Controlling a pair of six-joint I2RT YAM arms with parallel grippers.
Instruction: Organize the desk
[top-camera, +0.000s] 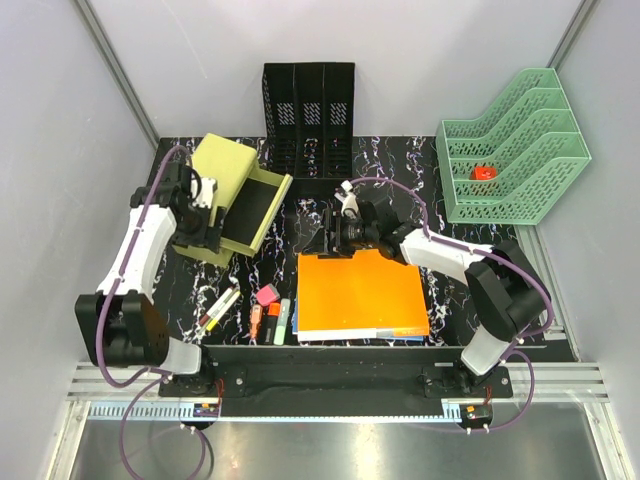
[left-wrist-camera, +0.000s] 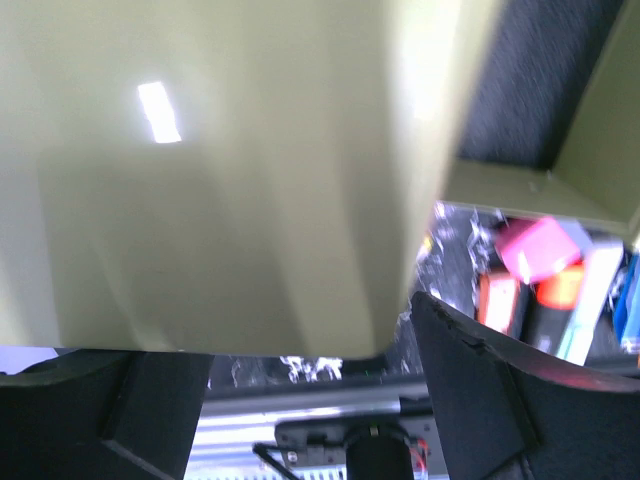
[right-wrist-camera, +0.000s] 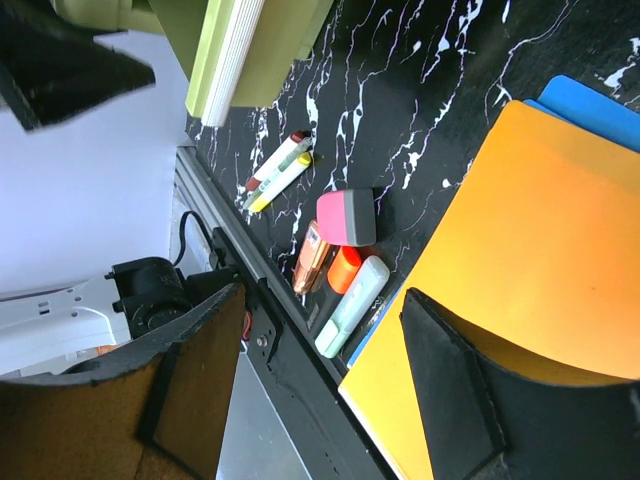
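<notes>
The marbled black tabletop (top-camera: 400, 160) lies under everything: rigid, slick, too heavy to lift, so grasp the loose items. The right pincer (right-wrist-camera: 322, 300) hangs spread above the orange folder (top-camera: 360, 290). The left pincer (left-wrist-camera: 275, 345) stands wide astride the olive drawer box (top-camera: 225, 180); I cannot tell if it pinches.

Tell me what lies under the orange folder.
Under the orange folder a blue folder pokes out along one edge, both lying flat on the desk. The orange one covers most of it, so anything else beneath is hidden.
</notes>
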